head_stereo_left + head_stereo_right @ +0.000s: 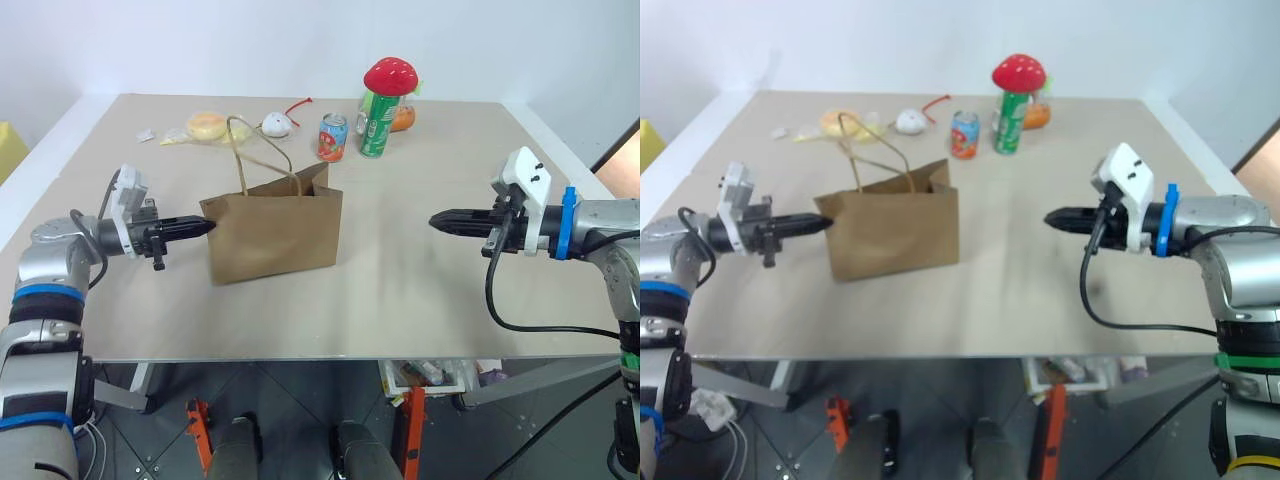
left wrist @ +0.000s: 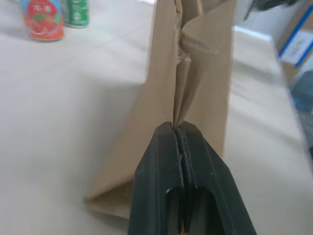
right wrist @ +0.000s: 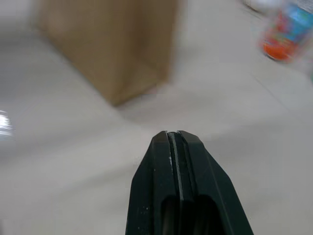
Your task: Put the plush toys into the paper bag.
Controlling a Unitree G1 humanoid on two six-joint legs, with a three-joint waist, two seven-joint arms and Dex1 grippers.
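- L gripper [image 1: 205,226]: fingers pressed together, holding side fold of paper bag [image 1: 275,235]
- R gripper [image 1: 437,220]: fingers together, empty, well apart from bag

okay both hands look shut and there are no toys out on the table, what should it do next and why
Probably let go of the bag, draw both hands back and stop. The paper bag stands upright; left hand is shut on its side edge, right hand shut and apart over bare table.
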